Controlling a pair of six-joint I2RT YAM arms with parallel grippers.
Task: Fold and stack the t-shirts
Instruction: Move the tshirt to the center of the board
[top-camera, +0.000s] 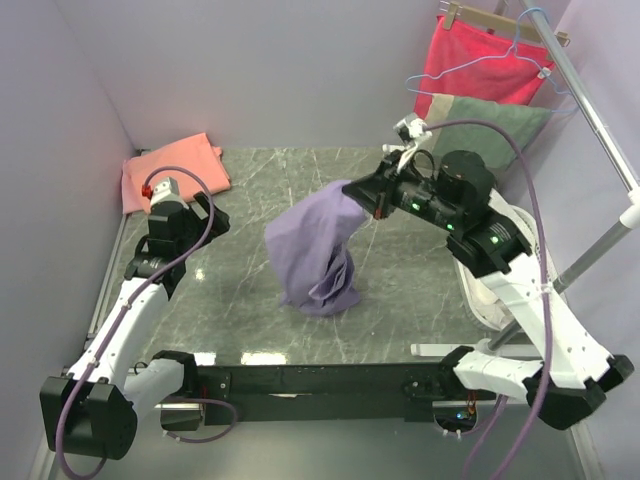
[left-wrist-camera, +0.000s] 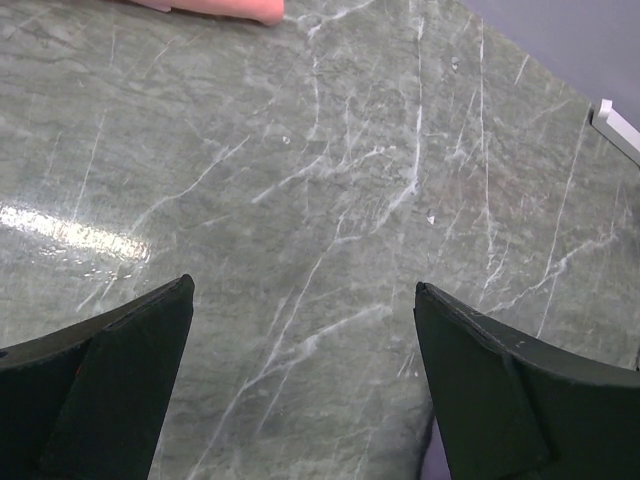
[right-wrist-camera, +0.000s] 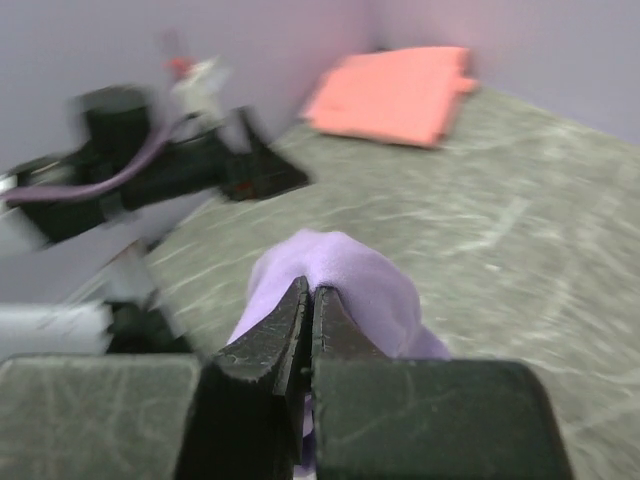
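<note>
Reaching inward, right claw (right-wrist-camera: 311, 295) pinches the lavender t-shirt (top-camera: 320, 250) aloft — left claw (left-wrist-camera: 303, 290) gapes empty above the table (left-wrist-camera: 330, 150).

Right gripper (right-wrist-camera: 311, 300) fingers pinched on lavender t-shirt (right-wrist-camera: 345, 280), folded salmon-pink t-shirt (right-wrist-camera: 392, 92) far back, blurred left arm (right-wrist-camera: 150, 170)

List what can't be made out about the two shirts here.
- purple t-shirt: sleeves and collar lost in its own bunched folds in the top view. In the blurred right wrist view, the right gripper hides most of it.
- salmon-pink t-shirt: cut by the left wrist view's top edge. Its layers are too small from above.
</note>
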